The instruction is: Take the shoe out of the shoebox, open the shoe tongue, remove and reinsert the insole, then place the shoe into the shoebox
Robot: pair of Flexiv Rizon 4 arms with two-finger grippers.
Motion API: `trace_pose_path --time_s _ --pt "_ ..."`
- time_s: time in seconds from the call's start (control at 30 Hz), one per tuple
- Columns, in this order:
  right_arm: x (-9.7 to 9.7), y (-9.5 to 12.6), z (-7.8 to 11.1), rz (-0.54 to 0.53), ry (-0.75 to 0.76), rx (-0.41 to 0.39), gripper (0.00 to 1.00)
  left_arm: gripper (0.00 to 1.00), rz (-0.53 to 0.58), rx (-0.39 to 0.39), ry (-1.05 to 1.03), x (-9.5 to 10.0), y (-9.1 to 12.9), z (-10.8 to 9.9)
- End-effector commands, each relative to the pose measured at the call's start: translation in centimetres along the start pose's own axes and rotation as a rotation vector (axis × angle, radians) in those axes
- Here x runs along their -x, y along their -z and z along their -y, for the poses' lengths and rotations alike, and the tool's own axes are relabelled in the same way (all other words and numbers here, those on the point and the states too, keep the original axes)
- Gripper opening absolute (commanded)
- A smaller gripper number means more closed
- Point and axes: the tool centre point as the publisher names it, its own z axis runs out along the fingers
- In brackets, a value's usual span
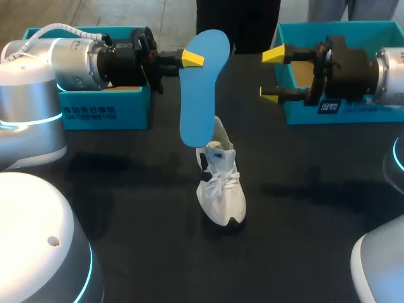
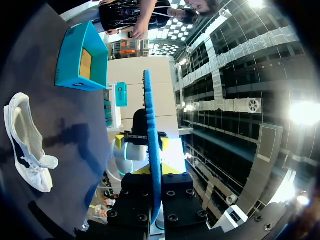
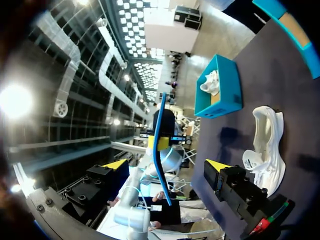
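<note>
The left hand [image 1: 194,58] pinches the blue insole [image 1: 199,95] close to its far end, one yellow finger on top and the other hidden beneath. The insole shows its broad face to the head view and only its thin edge to both wrist views. From that I judge it is held about level and well above the table [image 1: 126,189].

Its long axis runs from far to near, and its free near end hangs over the heel of the white shoe [image 1: 221,183]. The shoe stands on its sole mid-table, out of any box, with its toe toward me. Insole and shoe therefore lie nearly in line, with the shoe's opening below the insole's free end. I cannot tell whether they touch, though the wrist views suggest a gap.

The right hand [image 1: 270,74] is spread wide and holds nothing. It hovers beside the insole's far end and apart from it, in front of the right box [image 1: 353,28]. A second box [image 1: 104,110] stands behind the left arm.

Reinserting looks like the next step. That probably means tipping the free end down into the opening, while the right hand, being empty, could steady the shoe.
</note>
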Motion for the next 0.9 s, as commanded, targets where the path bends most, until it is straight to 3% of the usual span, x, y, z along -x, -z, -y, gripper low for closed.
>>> trace_pose_path --time_s 0.03,0.4,0.9 --pt "0.1 0.0 -0.4 -0.006 -0.006 -0.009 1.00 0.00 0.003 0.000 0.000 0.0 0.0 0.0" --pt "-0.1 1.3 -1.2 0.033 -0.025 -0.011 1.00 0.00 0.003 0.000 0.000 0.0 0.0 0.0" --pt "0.1 1.3 -1.4 0.029 -0.041 -0.044 1.00 0.00 0.003 0.000 0.000 0.0 0.0 0.0"
